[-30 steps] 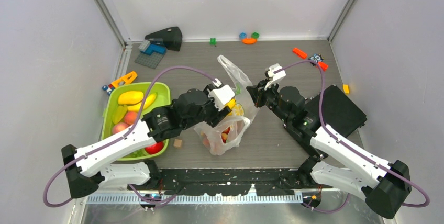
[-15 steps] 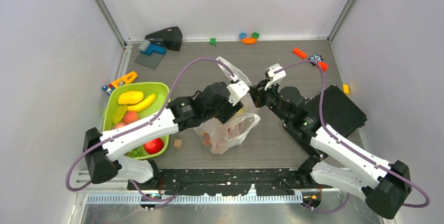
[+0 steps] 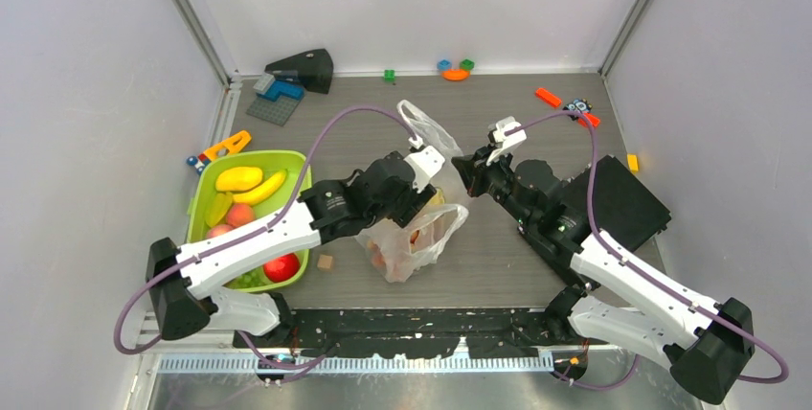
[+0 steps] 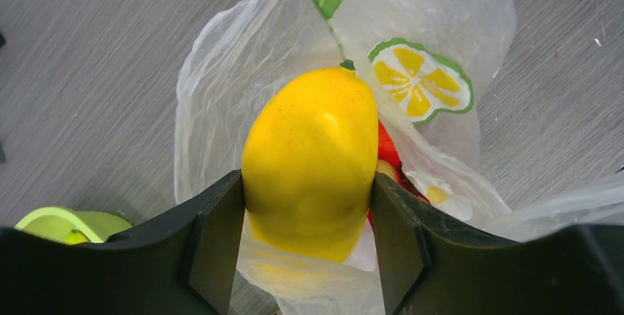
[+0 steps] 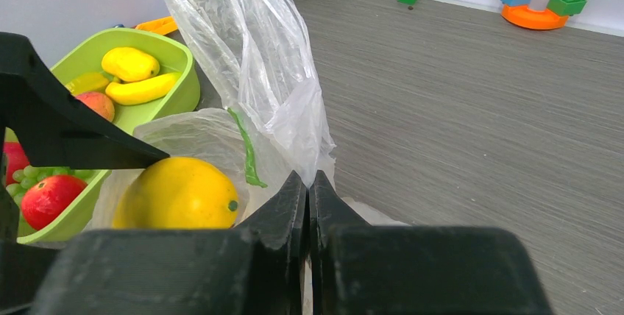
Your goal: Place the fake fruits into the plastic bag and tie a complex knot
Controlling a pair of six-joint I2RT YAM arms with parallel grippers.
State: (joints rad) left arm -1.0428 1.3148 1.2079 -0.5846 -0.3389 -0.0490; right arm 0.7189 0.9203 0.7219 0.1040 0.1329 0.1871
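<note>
Near the middle of the table (image 3: 517,118), the plastic bag (image 3: 407,249) lay slumped and crinkled, with one handle loop drawn up toward the far side. The left gripper (image 4: 305,186) was clamped on a yellow lemon (image 4: 309,138), one black finger pressed to each side of it, and held it just over the bag's open mouth. Something red showed inside the bag beneath it, and a lemon-slice picture was printed on the film. The right gripper (image 5: 309,186) had its fingers pinched tight on a fold of the bag's thin film, holding that edge up just right of the lemon. Left of the bag stood a lime-green tray (image 3: 203,201) holding a mango (image 3: 238,178), a banana (image 3: 261,190), a peach (image 3: 237,215), a red apple (image 3: 281,267) and green grapes (image 5: 28,177). A small brown cube (image 3: 326,262) sat between tray and bag. Toy bricks (image 3: 456,69) lay scattered along the far wall.
</note>
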